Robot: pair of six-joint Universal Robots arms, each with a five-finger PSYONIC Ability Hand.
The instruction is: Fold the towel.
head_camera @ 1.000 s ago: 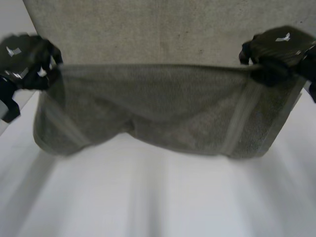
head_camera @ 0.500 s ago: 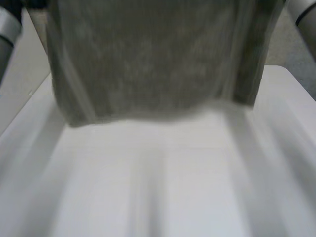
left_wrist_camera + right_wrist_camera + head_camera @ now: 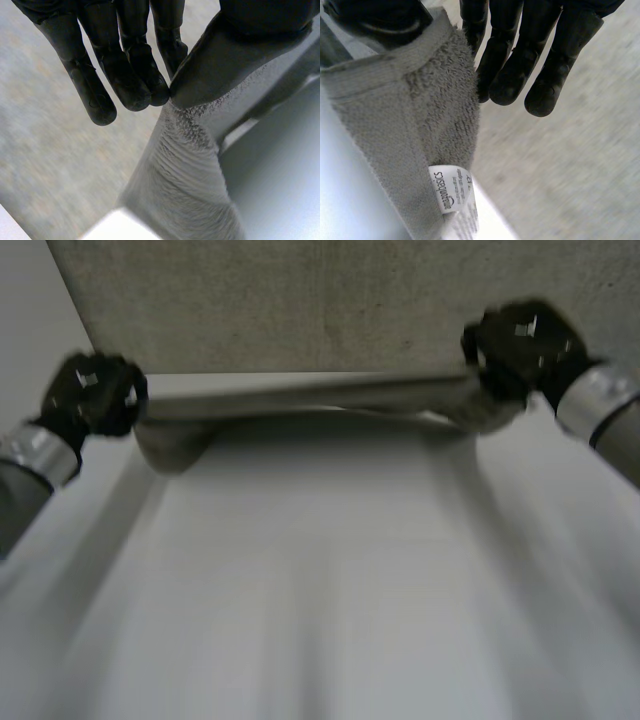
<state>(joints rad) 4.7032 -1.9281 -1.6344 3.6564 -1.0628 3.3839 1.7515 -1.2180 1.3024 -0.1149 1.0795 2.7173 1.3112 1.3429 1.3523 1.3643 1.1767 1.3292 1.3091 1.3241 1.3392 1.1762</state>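
Right wrist view: right hand (image 3: 512,55) pinches towel (image 3: 395,115) near its "amazonbasics" label (image 3: 451,192); left hand (image 3: 120,60) pinches the other end.

White table (image 3: 320,590) in fg, grey speckled wall (image 3: 300,300) beyond its far edge

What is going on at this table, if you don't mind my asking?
The robot is working on folding a grey towel. Its left hand and right hand each pinch one end of it between thumb and fingers, so it is stretched between them along the far edge of the white table. The right hand's end carries the brand label. The towel sags a little near the left hand.
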